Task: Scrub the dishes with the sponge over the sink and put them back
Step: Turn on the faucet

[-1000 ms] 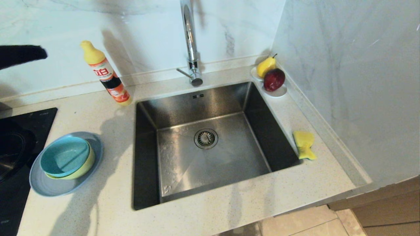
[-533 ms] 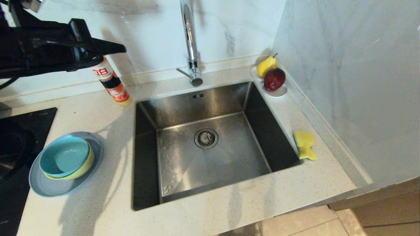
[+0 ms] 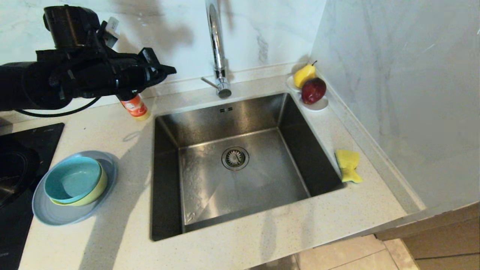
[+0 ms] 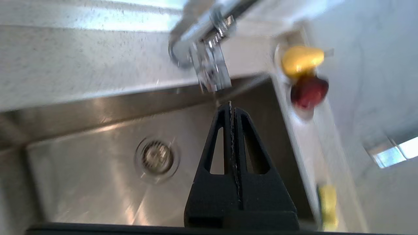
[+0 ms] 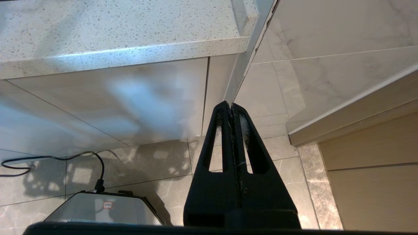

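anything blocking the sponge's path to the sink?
Nothing visible. The sponge lies on the counter right beside the sink, on its right rim, with bare counter between them. The left gripper, shut and empty, is over the back left corner, far from the sponge.

1. The head view is bright and sharp; lines bow slightly toward its edges.
2. The left arm (image 3: 75, 78) casts soft shadows on the wall at 12 o'clock and on the counter (image 3: 262, 240) at 8 o'clock.
3. Glare streaks the sink (image 3: 210, 195) floor.
4. The left wrist view is motion-blurred, most of all at the faucet (image 4: 209, 62).
5. The right wrist view is sharp, with bluish reflections.
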`<state>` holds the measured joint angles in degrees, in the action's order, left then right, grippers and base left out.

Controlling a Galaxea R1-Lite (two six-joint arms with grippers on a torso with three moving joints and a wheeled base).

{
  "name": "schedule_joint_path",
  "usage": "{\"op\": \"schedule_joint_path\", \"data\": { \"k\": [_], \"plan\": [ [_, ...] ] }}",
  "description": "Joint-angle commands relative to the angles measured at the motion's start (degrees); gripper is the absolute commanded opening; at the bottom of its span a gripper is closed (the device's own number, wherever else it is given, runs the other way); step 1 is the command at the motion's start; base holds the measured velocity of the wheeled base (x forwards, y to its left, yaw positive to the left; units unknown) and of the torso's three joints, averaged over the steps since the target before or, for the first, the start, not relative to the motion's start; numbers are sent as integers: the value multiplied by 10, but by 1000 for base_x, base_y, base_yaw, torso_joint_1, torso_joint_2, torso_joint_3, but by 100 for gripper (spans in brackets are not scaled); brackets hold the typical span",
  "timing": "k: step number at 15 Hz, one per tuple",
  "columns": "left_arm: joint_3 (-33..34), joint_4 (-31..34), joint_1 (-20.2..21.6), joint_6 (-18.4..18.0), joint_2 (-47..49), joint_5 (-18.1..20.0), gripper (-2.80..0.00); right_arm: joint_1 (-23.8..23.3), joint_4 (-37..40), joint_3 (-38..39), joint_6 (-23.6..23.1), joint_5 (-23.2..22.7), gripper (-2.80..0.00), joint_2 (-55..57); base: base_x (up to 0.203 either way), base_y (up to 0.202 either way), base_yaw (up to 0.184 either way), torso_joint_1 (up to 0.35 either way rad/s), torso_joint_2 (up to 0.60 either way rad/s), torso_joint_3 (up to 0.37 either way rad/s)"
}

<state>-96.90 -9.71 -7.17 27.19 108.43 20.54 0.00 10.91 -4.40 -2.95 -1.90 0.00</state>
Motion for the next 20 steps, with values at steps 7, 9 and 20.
{"op": "schedule_joint_path", "data": {
  "k": [7,9,20],
  "plan": [
    [-57,-56,-2,67,91,-3,-280,0,1,0,0,0,-280,-1,0,0,0,0,0,0],
    [-58,-90,-8,77,109,-2,-280,0,1,0,0,0,-280,-1,0,0,0,0,0,0],
    [-108,-176,-30,124,185,-43,-280,0,1,0,0,0,-280,-1,0,0,0,0,0,0]
  ]
}}
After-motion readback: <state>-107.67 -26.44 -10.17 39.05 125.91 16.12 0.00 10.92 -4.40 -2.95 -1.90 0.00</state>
